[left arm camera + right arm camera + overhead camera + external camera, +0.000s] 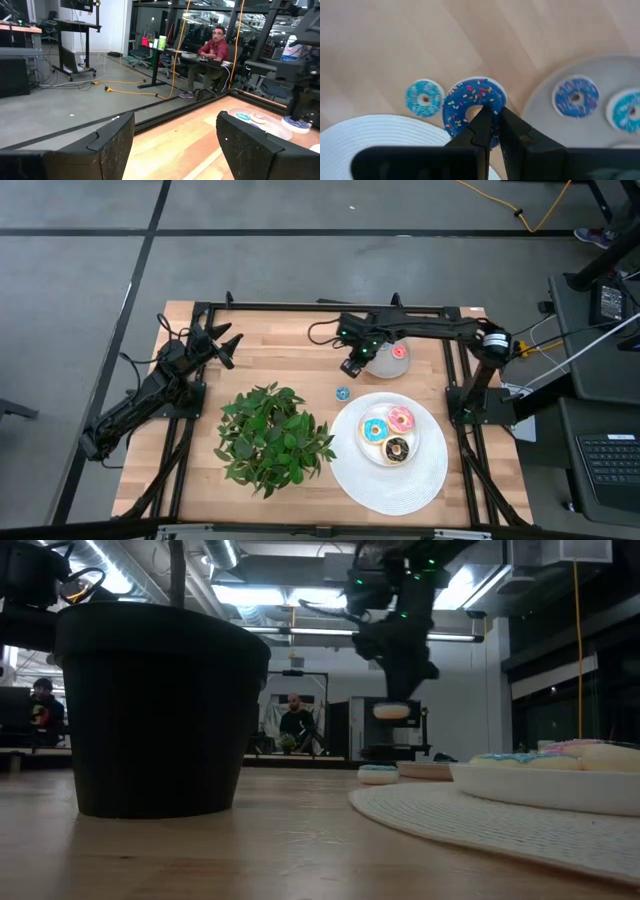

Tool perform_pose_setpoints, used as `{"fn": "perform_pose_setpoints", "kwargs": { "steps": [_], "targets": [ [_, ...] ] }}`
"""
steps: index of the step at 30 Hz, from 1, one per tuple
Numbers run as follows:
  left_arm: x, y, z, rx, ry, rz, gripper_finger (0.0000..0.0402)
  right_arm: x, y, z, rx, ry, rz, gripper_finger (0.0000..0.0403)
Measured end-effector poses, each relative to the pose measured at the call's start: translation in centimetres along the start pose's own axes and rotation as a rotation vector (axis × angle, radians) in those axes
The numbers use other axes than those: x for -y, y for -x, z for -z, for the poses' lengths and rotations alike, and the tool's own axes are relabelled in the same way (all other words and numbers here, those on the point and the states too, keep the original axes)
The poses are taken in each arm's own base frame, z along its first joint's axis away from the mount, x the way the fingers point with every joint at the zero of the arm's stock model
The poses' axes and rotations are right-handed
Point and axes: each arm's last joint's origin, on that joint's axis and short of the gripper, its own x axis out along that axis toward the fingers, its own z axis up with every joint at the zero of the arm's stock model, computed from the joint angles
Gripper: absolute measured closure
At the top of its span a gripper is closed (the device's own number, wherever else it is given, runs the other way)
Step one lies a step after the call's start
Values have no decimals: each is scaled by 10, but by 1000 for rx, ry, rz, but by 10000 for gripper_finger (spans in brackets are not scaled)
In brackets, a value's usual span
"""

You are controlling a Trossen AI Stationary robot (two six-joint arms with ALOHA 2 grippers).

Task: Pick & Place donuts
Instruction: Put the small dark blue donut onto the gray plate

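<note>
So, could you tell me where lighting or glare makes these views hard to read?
Low view: bright ceiling lights behind leave the plant pot and the right end effector as dark silhouettes. Right wrist view: even light, the blue sprinkled donut it grips reads clearly. High view: even light, no glare on the white plate.

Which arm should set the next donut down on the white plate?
Right. The right gripper grips a blue sprinkled donut, lifted close to the white plate. The left gripper waits open and empty at the table's left edge.
</note>
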Motion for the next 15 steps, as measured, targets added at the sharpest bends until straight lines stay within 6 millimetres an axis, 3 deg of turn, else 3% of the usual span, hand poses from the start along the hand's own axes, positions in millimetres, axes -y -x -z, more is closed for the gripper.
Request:
{"fn": "perform_pose_setpoints", "kwargs": {
  "steps": [15],
  "targets": [
    [0,0,0,-1,0,0,131,54,-8,62,18,-207,20,370]
  ]
}}
